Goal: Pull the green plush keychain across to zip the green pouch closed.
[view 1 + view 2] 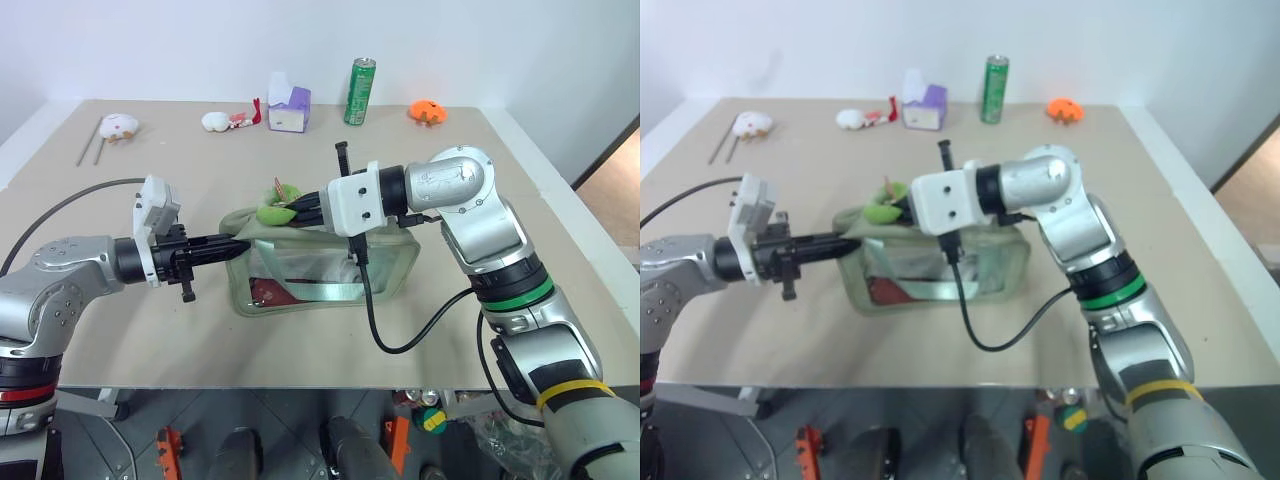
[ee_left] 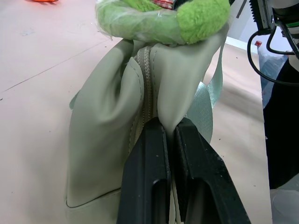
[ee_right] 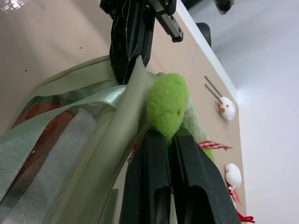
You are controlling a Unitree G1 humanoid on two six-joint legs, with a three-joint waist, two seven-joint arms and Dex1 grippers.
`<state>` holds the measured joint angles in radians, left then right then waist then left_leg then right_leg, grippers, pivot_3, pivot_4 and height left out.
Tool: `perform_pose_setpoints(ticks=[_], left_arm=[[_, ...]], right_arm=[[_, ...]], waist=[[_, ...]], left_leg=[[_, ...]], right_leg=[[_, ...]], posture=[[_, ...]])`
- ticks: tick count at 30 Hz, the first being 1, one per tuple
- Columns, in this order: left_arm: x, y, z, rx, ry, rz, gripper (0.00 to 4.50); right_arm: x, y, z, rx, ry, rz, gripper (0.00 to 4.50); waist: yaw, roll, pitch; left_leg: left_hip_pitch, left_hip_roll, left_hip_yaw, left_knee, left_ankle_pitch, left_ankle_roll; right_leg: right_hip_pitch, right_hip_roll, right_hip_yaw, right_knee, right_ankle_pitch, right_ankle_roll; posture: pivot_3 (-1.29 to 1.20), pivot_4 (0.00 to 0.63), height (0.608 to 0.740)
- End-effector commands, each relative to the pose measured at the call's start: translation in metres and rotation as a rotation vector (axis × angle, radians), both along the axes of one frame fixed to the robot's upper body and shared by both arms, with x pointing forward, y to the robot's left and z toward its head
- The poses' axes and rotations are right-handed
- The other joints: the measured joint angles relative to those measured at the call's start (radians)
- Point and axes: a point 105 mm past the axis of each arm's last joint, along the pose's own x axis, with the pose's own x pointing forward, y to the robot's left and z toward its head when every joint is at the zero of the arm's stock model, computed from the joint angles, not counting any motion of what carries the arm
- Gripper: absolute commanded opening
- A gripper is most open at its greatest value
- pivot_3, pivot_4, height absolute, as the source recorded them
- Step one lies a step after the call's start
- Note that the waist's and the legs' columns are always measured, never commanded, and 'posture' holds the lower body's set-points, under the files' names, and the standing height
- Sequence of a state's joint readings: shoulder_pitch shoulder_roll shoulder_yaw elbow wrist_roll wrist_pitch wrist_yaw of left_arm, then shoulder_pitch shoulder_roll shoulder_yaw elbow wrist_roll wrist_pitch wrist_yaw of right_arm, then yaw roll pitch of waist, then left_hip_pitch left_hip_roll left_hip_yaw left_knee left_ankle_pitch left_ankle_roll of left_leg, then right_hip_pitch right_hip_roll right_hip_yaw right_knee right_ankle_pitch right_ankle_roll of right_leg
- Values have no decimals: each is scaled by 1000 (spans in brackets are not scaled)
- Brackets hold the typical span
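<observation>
The green pouch point(image 1: 320, 285) stands in the middle of the table, its clear side panel facing me. At its left end my left gripper point(image 1: 240, 243) is shut, pinching the pouch fabric point(image 2: 107, 121) beside the zipper between its black fingers point(image 2: 145, 177). The green plush keychain point(image 1: 275, 210) sits on top of the pouch near that same left end. My right gripper point(image 1: 297, 211) reaches in from the right over the pouch top and is shut on the keychain point(image 3: 167, 105), whose fuzzy green end pokes out above the fingertips point(image 3: 187, 154).
Along the far edge of the table stand a green drink can point(image 1: 360, 91), a purple-and-white box point(image 1: 288, 105), an orange toy point(image 1: 426, 111) and a white-and-red plush point(image 1: 225, 121). Another white plush point(image 1: 119, 125) lies far left beside two thin rods point(image 1: 90, 140).
</observation>
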<state>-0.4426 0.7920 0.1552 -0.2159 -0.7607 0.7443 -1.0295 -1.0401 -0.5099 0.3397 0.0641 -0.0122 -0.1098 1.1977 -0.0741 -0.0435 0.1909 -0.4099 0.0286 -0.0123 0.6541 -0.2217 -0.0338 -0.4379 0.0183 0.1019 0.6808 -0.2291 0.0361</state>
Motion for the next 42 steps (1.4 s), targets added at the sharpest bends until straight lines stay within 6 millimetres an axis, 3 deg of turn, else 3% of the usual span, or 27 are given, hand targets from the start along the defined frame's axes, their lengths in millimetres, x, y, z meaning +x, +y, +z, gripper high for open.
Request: perform_pose_setpoints(ticks=[1,6,12,15,21,25,28,34,38,42], left_arm=[[0,-1,7,-2,-36,-3,0],[-1,-1,7,-4,-35,-3,0],[-2,0,5,-6,-31,-1,0],[-2,0,4,-9,-31,-2,0],[-2,-2,5,-19,-31,-6,0],[-1,-4,3,-28,-27,-9,0],[0,-5,2,-33,-24,-12,0],[1,-7,4,-34,-23,-21,0],[1,-7,5,-31,-22,-25,0],[1,-7,5,-27,-21,-26,0]], right_arm=[[-2,-7,15,21,-41,-4,16],[11,-33,22,6,-65,-101,16],[24,-89,19,-114,-112,-276,16],[33,-134,13,-249,-157,-432,16],[38,-218,-12,-491,-158,-685,16],[36,-250,-29,-502,-91,-797,16],[31,-267,-66,-488,40,-859,16],[21,-267,-126,-449,192,-868,16],[24,-253,-133,-398,208,-849,16],[23,-217,-122,-246,294,-764,16]], waist=[[0,0,0],[0,0,0],[3,0,0],[5,0,0],[3,0,0],[2,0,0],[9,-1,0],[18,-1,-1],[17,-1,-1],[16,-1,-1]], left_leg=[[0,0,0,0,0,0],[0,0,0,0,0,0],[0,-1,0,0,0,0],[0,-2,0,0,0,0],[2,-2,3,0,0,0],[2,-2,5,0,0,0],[3,-3,4,1,0,0],[6,-7,4,1,0,0],[14,-7,4,1,0,0],[18,-6,4,1,0,0]], right_leg=[[0,0,0,0,0,0],[0,0,0,0,0,0],[1,-1,0,0,-1,1],[1,-2,0,0,-2,1],[1,-3,1,0,-2,2],[1,-3,4,0,-1,3],[3,-3,5,0,-1,4],[8,-6,6,-1,-2,7],[16,-5,6,-1,-5,3],[20,-5,6,-1,-5,2]], posture=[[0,150,740],[0,150,740],[0,150,740],[0,150,740],[0,150,740],[0,150,740],[0,150,740],[0,150,740],[0,150,740],[0,150,740]])
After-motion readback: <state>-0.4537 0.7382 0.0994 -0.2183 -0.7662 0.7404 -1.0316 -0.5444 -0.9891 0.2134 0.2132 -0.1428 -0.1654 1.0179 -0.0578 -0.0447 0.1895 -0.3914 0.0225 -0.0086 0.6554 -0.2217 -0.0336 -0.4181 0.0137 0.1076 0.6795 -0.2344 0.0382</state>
